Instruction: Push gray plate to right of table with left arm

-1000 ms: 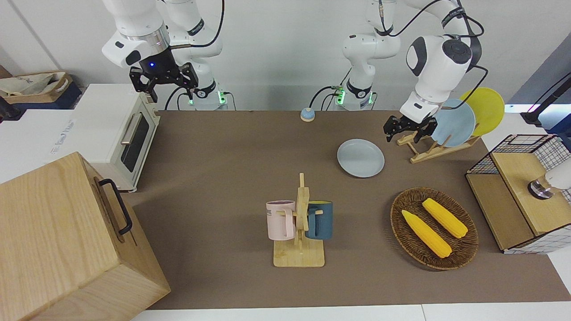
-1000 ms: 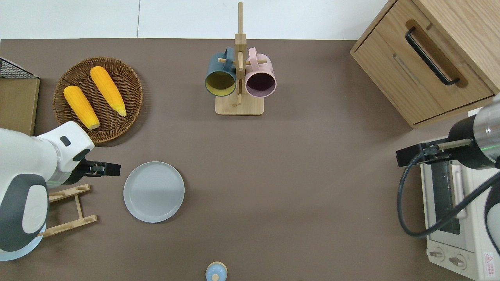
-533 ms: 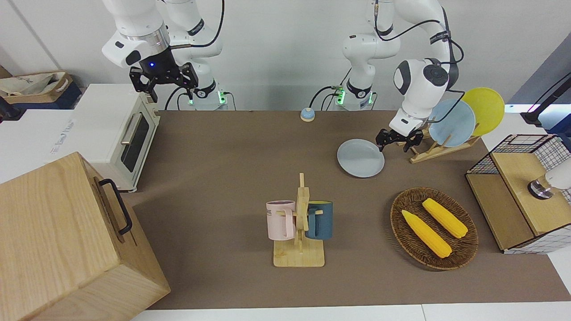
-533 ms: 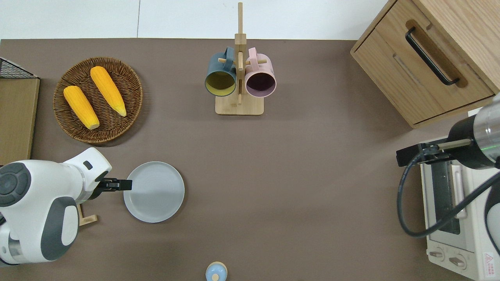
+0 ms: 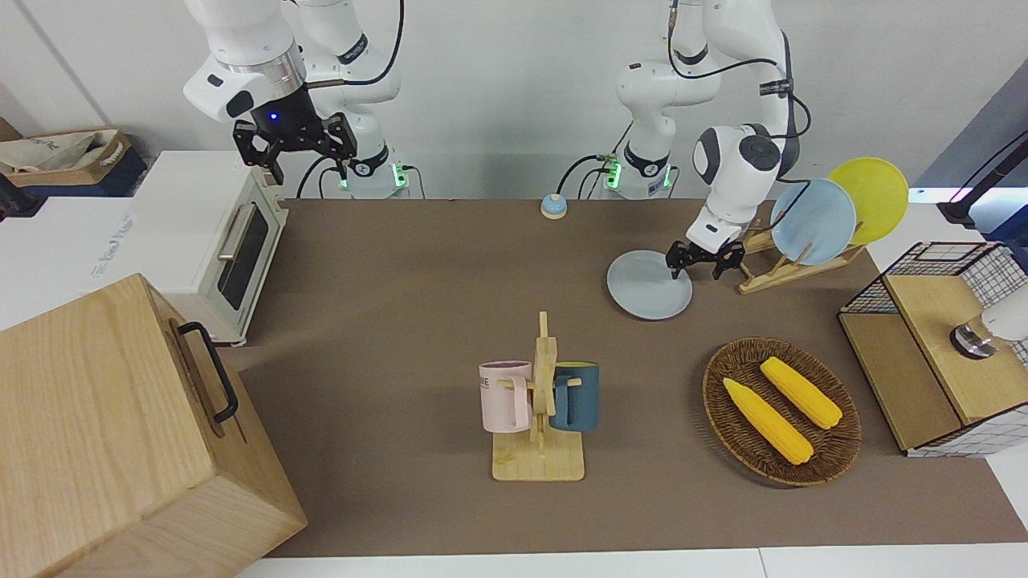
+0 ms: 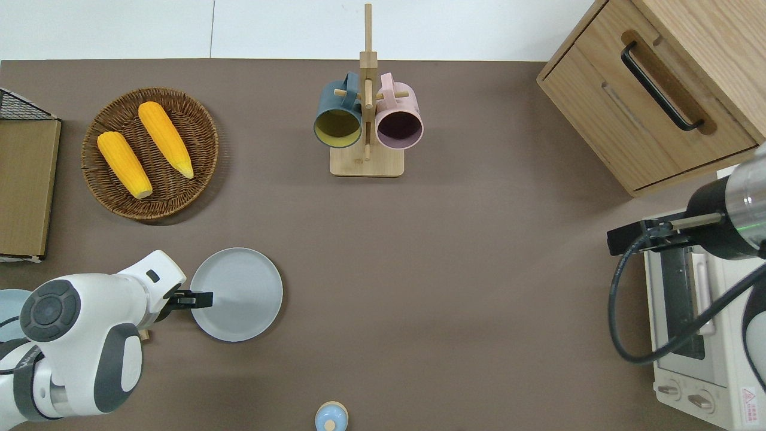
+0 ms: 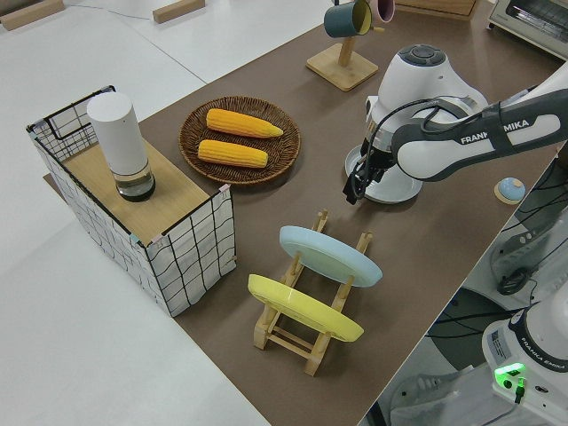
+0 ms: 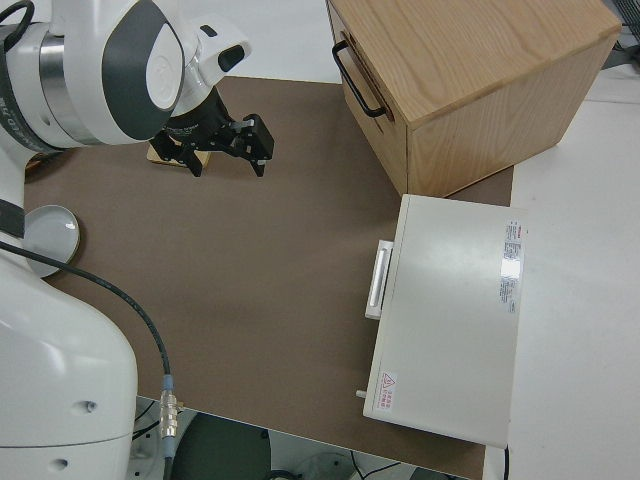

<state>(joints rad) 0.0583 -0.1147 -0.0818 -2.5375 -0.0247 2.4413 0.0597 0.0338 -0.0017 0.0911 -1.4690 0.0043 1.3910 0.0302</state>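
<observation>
The gray plate (image 5: 649, 285) lies flat on the brown table (image 5: 418, 305), near the left arm's end; it also shows in the overhead view (image 6: 236, 294) and, partly hidden by the arm, in the left side view (image 7: 404, 193). My left gripper (image 5: 697, 263) is low at the plate's rim on the side toward the left arm's end of the table (image 6: 200, 298), fingers apart and holding nothing. My right gripper (image 5: 297, 148) is open and parked.
A wooden rack with a sky-blue plate (image 5: 813, 221) and a yellow plate (image 5: 871, 197) stands close to the left arm. A wicker basket with two corn cobs (image 5: 781, 409), a mug stand (image 5: 540, 401), a bell (image 5: 552, 206), a toaster oven (image 5: 217, 241) and a wooden cabinet (image 5: 120, 433) stand around.
My left gripper has come down from beside the rack and moved across to the gray plate's rim. The plate has not moved. The right arm is still.
</observation>
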